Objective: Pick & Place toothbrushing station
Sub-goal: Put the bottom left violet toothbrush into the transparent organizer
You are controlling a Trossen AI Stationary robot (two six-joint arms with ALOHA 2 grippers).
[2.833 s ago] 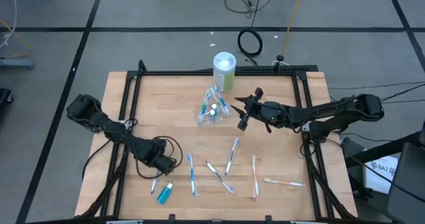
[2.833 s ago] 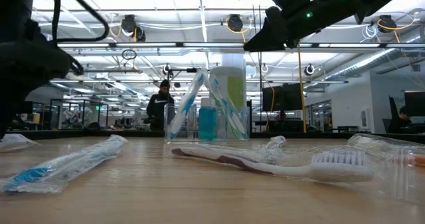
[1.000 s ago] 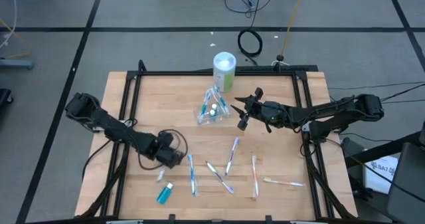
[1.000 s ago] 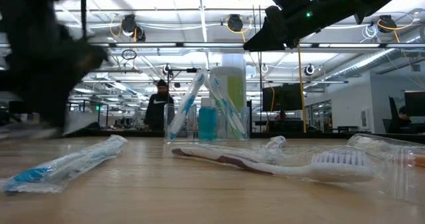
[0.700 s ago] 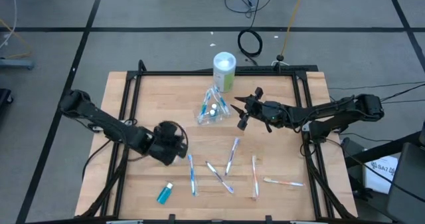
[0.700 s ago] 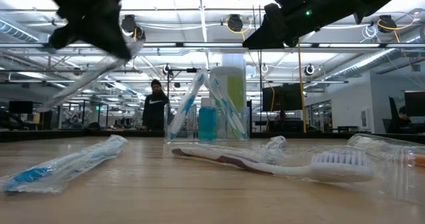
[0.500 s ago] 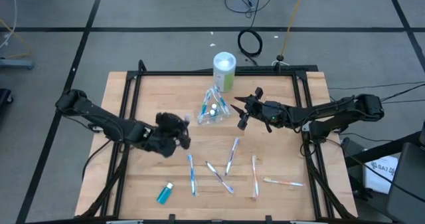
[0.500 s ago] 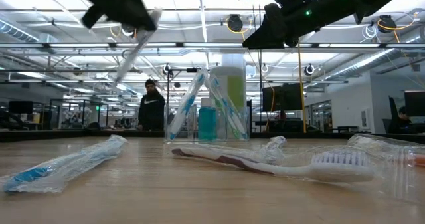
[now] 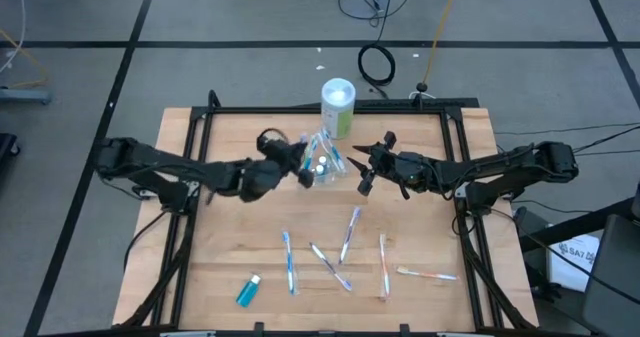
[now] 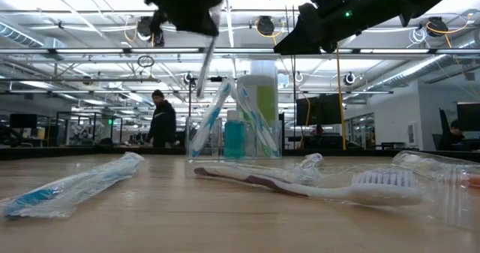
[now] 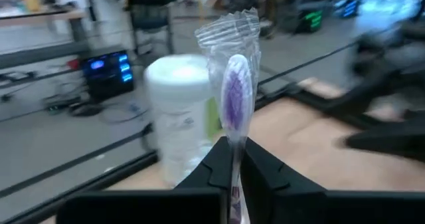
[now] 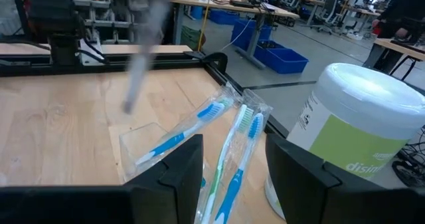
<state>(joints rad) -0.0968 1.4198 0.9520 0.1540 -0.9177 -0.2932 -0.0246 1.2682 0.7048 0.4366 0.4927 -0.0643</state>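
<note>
A small clear cup (image 9: 322, 167) stands at the table's far middle. It holds three wrapped toothbrushes (image 12: 226, 134) and a blue tube (image 10: 234, 139). My left gripper (image 9: 298, 173) hovers at the cup's left side, shut on a wrapped toothbrush with purple bristles (image 11: 234, 94). My right gripper (image 9: 365, 169) hangs open just right of the cup, with nothing between its fingers. Several more wrapped toothbrushes (image 9: 330, 265) and one blue tube (image 9: 248, 290) lie flat on the near half of the table. My left gripper pinches the wrapped toothbrush between its two fingers (image 11: 216, 164), on the neck just behind the bristle head (image 11: 234, 134). The head and the wrapper's end stick out past the fingertips. The brush (image 10: 206, 61) hangs steeply tilted below the gripper, clear of the table.
A tall white-and-green canister (image 9: 337, 105) stands just behind the cup at the far edge. A black frame (image 9: 300, 109) runs round the wooden table. A person (image 10: 160, 118) walks in the room behind.
My left gripper has risen from the table's near left, carrying the wrapped toothbrush. It has swung toward the far edge and to the right, up to the cup. The brush has gone from lying low to hanging steeply in the air. My right gripper has kept still.
</note>
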